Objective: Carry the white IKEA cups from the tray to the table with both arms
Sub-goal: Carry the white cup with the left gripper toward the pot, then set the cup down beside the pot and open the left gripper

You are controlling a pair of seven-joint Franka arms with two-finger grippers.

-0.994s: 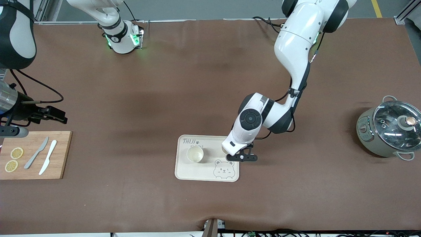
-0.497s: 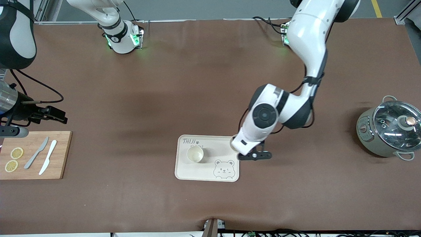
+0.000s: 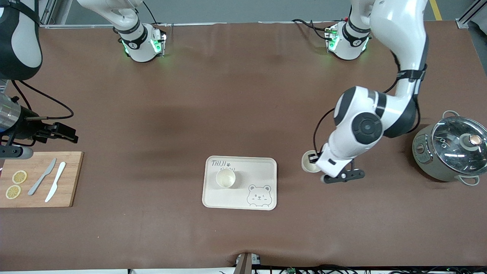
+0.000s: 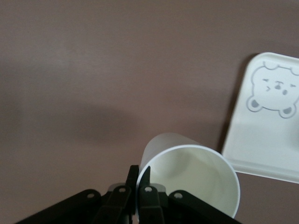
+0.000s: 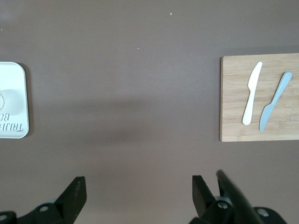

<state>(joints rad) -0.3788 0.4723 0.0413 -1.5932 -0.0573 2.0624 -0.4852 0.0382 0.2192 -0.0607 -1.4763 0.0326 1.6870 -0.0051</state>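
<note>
One white cup (image 3: 225, 178) stands upright on the cream bear tray (image 3: 262, 167), mouth up. My left gripper (image 3: 314, 157) is shut on the rim of a second white cup (image 3: 309, 163) and holds it over the bare brown table between the tray and the pot. In the left wrist view the black fingers (image 4: 133, 176) pinch the wall of this cup (image 4: 196, 179), one inside and one outside, and the tray (image 4: 261, 140) lies off to one side. My right gripper (image 5: 138, 191) is open with nothing in it, over the table next to the cutting board (image 5: 233, 98).
A grey-green pot with a glass lid (image 3: 451, 148) stands at the left arm's end of the table. A wooden cutting board (image 3: 72, 179) with two knives (image 3: 49, 180) and lemon slices (image 3: 16, 184) lies at the right arm's end.
My left arm has carried the second cup off the tray's edge toward the pot and out over bare table. The right arm has not moved.
</note>
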